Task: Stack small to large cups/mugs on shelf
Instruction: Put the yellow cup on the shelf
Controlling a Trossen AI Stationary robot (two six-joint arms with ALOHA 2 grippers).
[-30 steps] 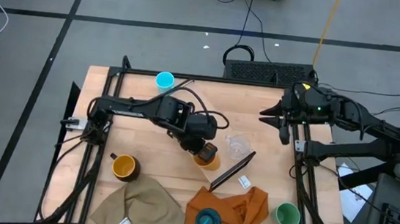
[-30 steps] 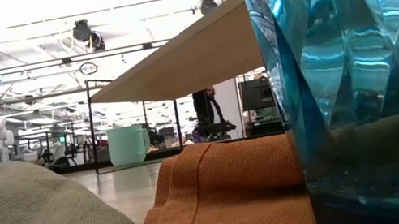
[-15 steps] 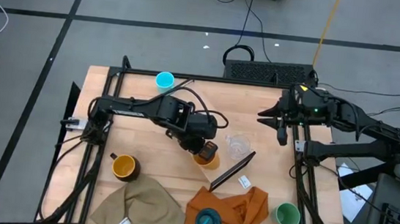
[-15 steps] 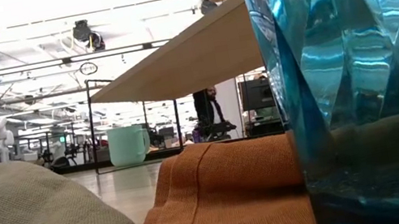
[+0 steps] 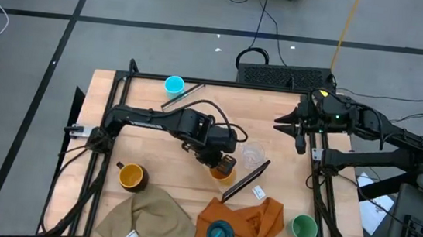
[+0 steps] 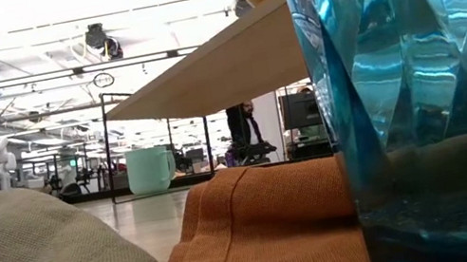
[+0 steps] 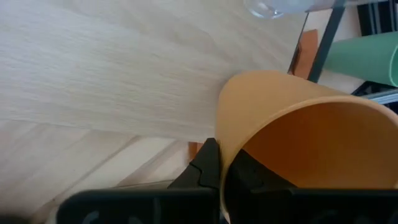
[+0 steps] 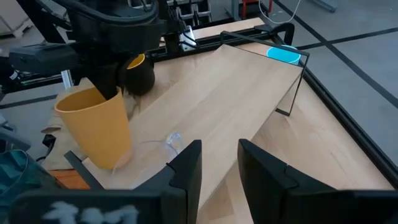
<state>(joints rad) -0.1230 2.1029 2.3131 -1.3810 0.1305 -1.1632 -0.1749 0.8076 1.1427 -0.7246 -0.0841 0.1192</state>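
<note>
I see the left gripper [image 5: 221,163] near the centre of the high view, clamped on the rim of the orange cup [image 5: 220,171]. In the left wrist view its fingers [image 7: 208,169] pinch the cup's wall [image 7: 292,130], one inside and one outside. In the right wrist view the orange cup [image 8: 96,127] stands upright in that gripper on the shelf [image 8: 211,93], at the plank's nearer end.

The shelf [image 5: 246,179] shows right of centre in the high view as a dark slanted edge. The clear tumbler [image 5: 252,153] is just upper right of the orange cup, close to that edge; I can't tell whether it rests on the plank.

Right gripper [image 5: 289,123] waits at the upper right of the high view, at the table's edge, well apart from the cups. Its fingers [image 8: 186,163] stand a little apart in the right wrist view, nothing between them.

Other cups, high view:
- light-blue mug [image 5: 173,85], upper left of the table.
- dark mug [image 5: 131,176], yellow-orange inside, lower left.
- ribbed teal cup [image 5: 220,234], bottom centre, on the orange cloth [image 5: 260,220]. It fills the right of the low view [image 6: 421,98].
- green cup [image 5: 304,228], lower right.
- tan cloth [image 5: 147,220], bottom left.
</note>
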